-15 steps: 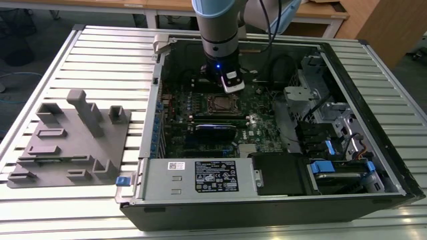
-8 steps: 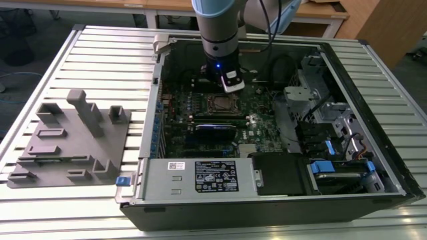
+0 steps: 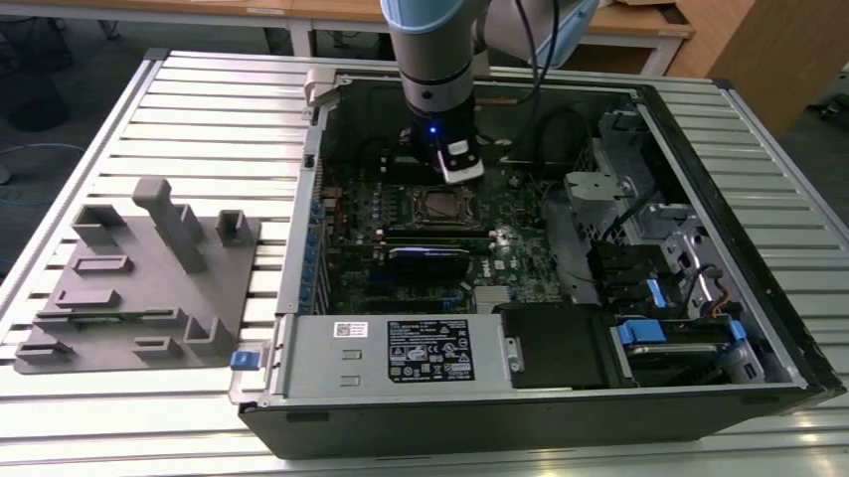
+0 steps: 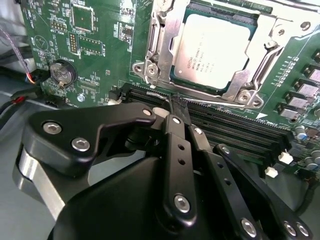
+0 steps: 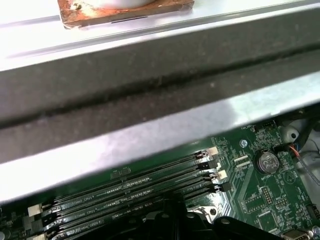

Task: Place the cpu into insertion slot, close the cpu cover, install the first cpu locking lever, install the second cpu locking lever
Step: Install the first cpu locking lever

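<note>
Silver cpu seated under cpu cover, fingers hiding lever

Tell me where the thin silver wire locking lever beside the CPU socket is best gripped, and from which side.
Probably the straight bare run of the thin silver wire locking lever, between the silvery square metal cover frame and the long black memory slots. Come from above, closing across the rod: it lies flat and low, with the frame and slots close on either side. The gripper is right at it.
</note>
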